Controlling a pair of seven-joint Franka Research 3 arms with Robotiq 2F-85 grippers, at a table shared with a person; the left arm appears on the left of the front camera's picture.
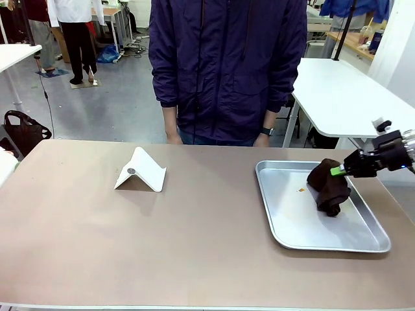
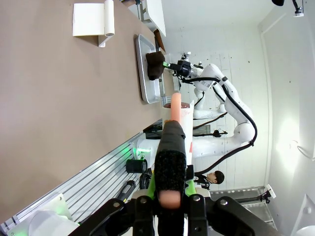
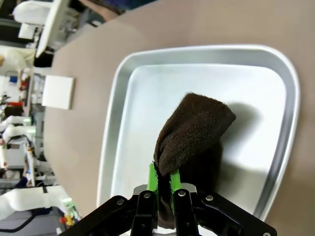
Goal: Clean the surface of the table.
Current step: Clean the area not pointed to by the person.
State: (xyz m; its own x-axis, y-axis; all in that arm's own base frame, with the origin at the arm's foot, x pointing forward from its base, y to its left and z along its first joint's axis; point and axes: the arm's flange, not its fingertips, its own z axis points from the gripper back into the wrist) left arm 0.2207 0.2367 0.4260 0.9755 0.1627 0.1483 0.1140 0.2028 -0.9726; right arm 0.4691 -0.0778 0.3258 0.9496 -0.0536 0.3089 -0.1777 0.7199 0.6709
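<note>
Matt table point(image 1: 194, 246), glossy metal tray point(image 1: 285, 223), terry cloth point(image 1: 329, 188), fuzzy-wrapped stick point(image 2: 171, 162).

You are working in a robotics lab inside an open workshop hall. A white robot arm point(image 2: 215, 73) is standing by an aluminium rail frame point(image 2: 78, 187) at the near side of the table point(image 1: 194, 246). White-topped tables point(image 1: 343, 91) are filling the far right, and people point(image 1: 76, 29) are standing on the grey floor point(image 1: 104, 110) far left.

Right gripper point(image 1: 337, 171) pinching brown cloth point(image 1: 329, 189) over metal tray point(image 1: 292, 220), white stand point(image 1: 141, 170) on table point(image 1: 194, 259)
</note>
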